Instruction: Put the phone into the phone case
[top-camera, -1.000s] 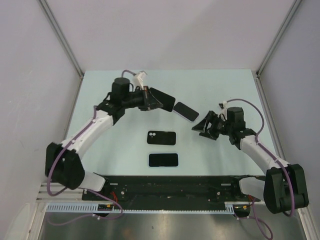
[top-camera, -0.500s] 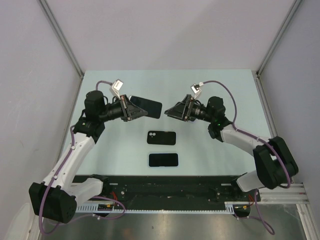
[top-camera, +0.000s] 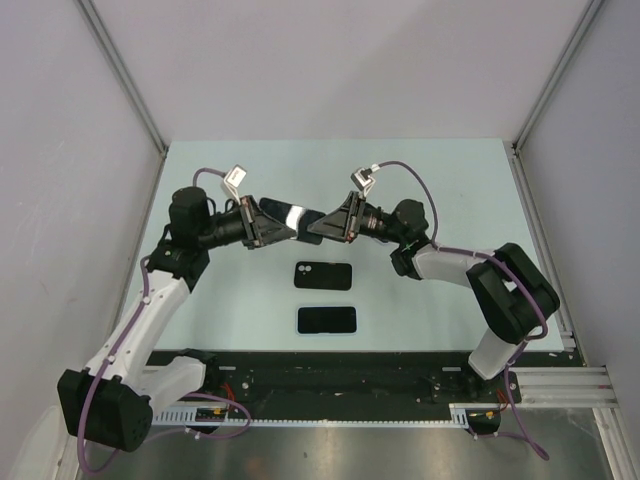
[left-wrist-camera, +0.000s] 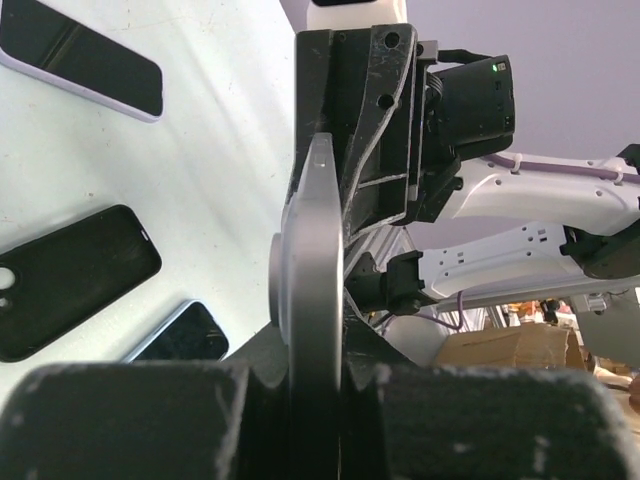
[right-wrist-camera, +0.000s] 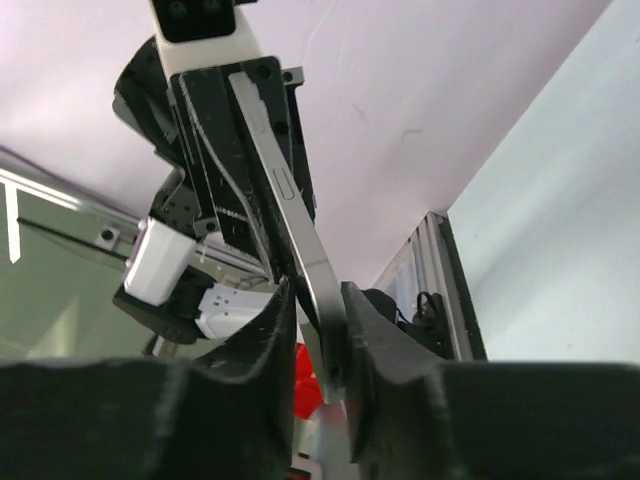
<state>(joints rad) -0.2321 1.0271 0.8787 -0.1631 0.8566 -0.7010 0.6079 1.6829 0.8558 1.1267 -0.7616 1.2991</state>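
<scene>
From above, the two arms meet over the middle of the pale worktop (top-camera: 450, 170), just above frame centre. The left hand (top-camera: 268, 221) and the right hand (top-camera: 326, 228) each grip one end of the same phone (top-camera: 291, 213), which is lifted off the surface between them with its glossy face catching light. Below them, at frame centre, the black phone case (top-camera: 323, 275) lies flat on the worktop with small holes at its left end. Just below it, apart from it, is a spare phone (top-camera: 326, 319) with its dark screen up.

In the left wrist view, the phone (left-wrist-camera: 318, 270) runs up the middle of the frame edge-on as a thin grey slab. The left hand (left-wrist-camera: 320, 400) is closed narrowly on its near end at the bottom edge. The right hand (left-wrist-camera: 360, 110) clamps the far end in the upper centre. On the left side the phone case (left-wrist-camera: 75, 280) lies on the worktop. A lilac-edged phone (left-wrist-camera: 85, 60) lies at upper left and a pale-edged phone (left-wrist-camera: 185, 335) at lower left. I cannot tell which of these two is the spare phone.

In the right wrist view, the phone (right-wrist-camera: 290, 200) slants up from bottom centre, showing its metal side and a button. The right hand (right-wrist-camera: 318, 340) pinches its lower end between close-set fingers (right-wrist-camera: 265, 340). The left hand (right-wrist-camera: 225, 120) grips the upper end at upper left.
</scene>
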